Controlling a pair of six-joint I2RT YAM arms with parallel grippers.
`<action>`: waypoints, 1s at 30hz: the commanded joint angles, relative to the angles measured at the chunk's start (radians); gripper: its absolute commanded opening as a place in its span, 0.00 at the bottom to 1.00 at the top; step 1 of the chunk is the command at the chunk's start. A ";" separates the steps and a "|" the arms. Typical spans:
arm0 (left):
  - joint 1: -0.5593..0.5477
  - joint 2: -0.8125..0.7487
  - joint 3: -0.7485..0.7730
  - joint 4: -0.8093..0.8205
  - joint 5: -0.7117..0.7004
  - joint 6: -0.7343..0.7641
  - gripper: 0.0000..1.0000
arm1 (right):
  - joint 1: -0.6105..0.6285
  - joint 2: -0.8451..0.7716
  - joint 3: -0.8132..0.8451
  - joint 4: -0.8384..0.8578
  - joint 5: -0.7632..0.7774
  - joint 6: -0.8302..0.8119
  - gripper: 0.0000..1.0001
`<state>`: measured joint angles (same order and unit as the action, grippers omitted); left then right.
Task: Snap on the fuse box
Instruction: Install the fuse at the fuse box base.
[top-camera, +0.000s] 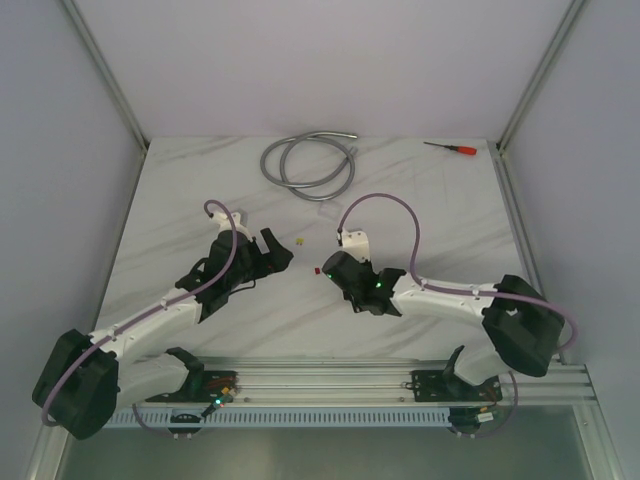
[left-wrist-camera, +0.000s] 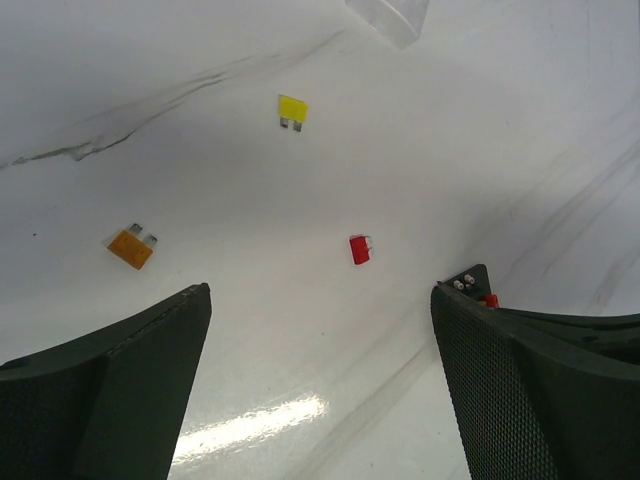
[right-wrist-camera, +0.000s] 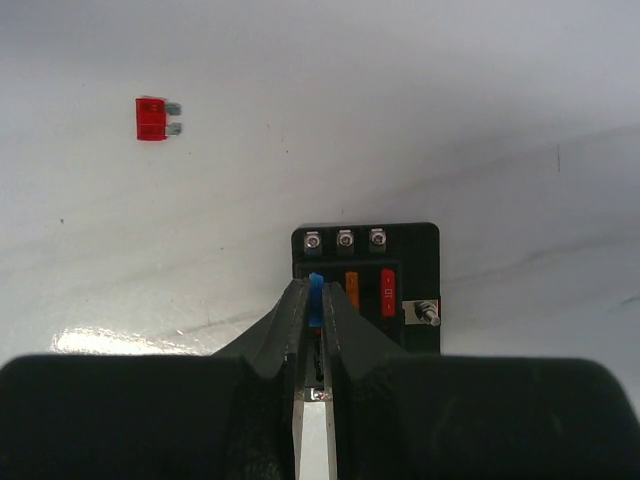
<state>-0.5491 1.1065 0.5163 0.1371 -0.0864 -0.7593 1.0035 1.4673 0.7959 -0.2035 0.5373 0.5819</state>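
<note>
The left arm (top-camera: 150, 320) runs from the lower left corner of the top view up toward the middle, its forearm low over the white marbled worktop (top-camera: 430, 225). The left hand (top-camera: 278, 250) ends just left of centre. The right arm (top-camera: 450, 298) comes in from the lower right with its elbow bent and its forearm lying toward the left of the frame. That puts the right hand (right-wrist-camera: 312, 300) just right of centre, near the left hand but apart from it.

The left hand is spread wide and holds nothing. In its wrist view the two dark fingers (left-wrist-camera: 110, 390) fill the lower left and lower right corners, with bare worktop between them. Beyond them lie a loose red fuse (left-wrist-camera: 360, 249) at mid-frame, a loose orange fuse (left-wrist-camera: 131, 247) at the left and a yellow fuse (left-wrist-camera: 292, 110) above centre. The edge of a clear cover (left-wrist-camera: 390, 15) shows at the top.

The right hand's fingers are drawn almost together, pinching a blue fuse (right-wrist-camera: 316, 288) by its top. In the right wrist view the fuse box (right-wrist-camera: 415, 262) lies flat on the worktop at lower centre, straight ahead of the fingertips and partly hidden by them. The blue fuse stands at the box's leftmost slot, beside a seated orange fuse (right-wrist-camera: 351, 290) and a seated red fuse (right-wrist-camera: 388, 292). Whether the blue fuse is pushed fully home cannot be told
</note>
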 joint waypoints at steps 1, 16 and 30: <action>0.007 -0.002 -0.009 -0.009 0.009 -0.006 1.00 | 0.007 0.017 0.033 -0.010 0.056 0.032 0.00; 0.011 -0.005 -0.009 -0.011 0.010 -0.009 1.00 | 0.007 0.046 0.042 -0.016 0.059 0.043 0.00; 0.010 0.004 -0.005 -0.011 0.011 -0.013 1.00 | 0.009 -0.012 0.025 -0.018 0.075 0.043 0.00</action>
<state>-0.5442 1.1065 0.5148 0.1337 -0.0826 -0.7666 1.0035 1.4807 0.8143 -0.2195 0.5571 0.6022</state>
